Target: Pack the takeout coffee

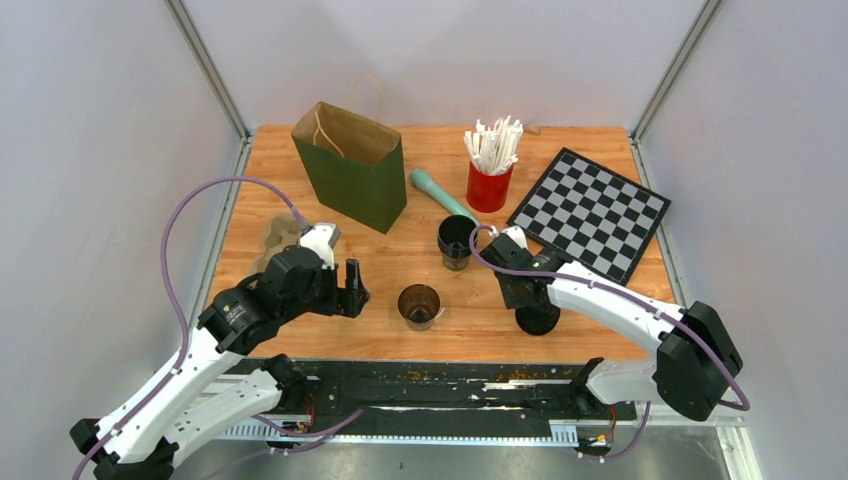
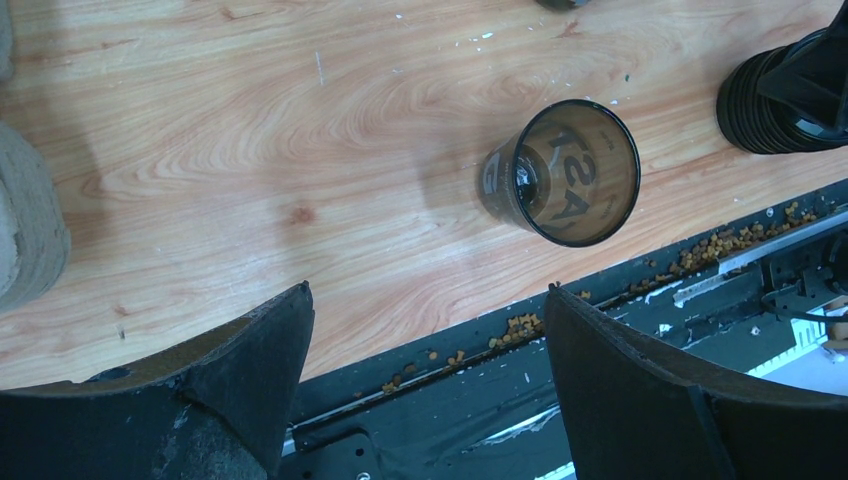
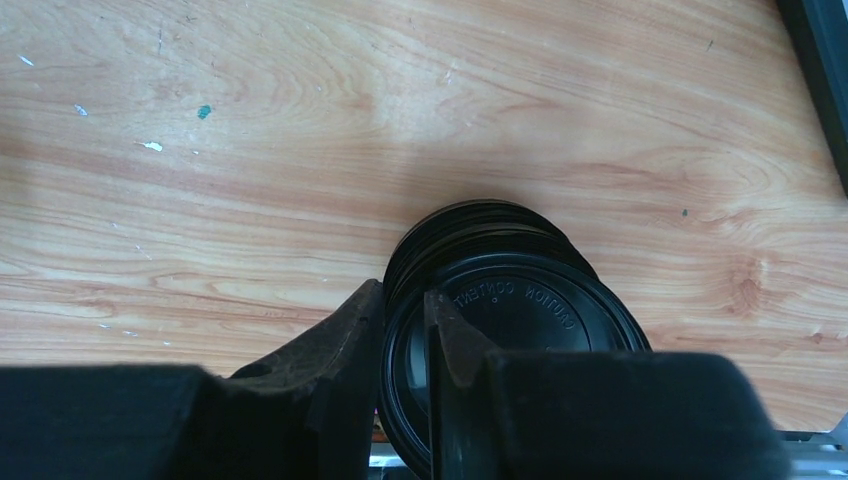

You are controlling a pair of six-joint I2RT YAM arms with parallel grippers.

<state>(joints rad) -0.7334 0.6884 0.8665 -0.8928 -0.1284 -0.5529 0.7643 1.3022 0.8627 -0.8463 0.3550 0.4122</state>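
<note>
The step in hand looks like taking a lid for a cup. The right gripper (image 3: 403, 305) is still part open at the rim of the top lid (image 3: 520, 320) on the lid stack (image 1: 537, 320), at near right. The left gripper (image 2: 428, 293) hangs spread wide and empty, just left of the near cup (image 1: 419, 305). Next, I judge, the lid must lift straight off without dragging those below, then go onto a cup. Counted: two cups, the far cup (image 1: 455, 242) behind; one stack, its lids too tight to count; one bag (image 1: 350, 165), far left; one carrier (image 1: 278, 238); one red cup (image 1: 489, 185) of straws (image 1: 494, 145).
</note>
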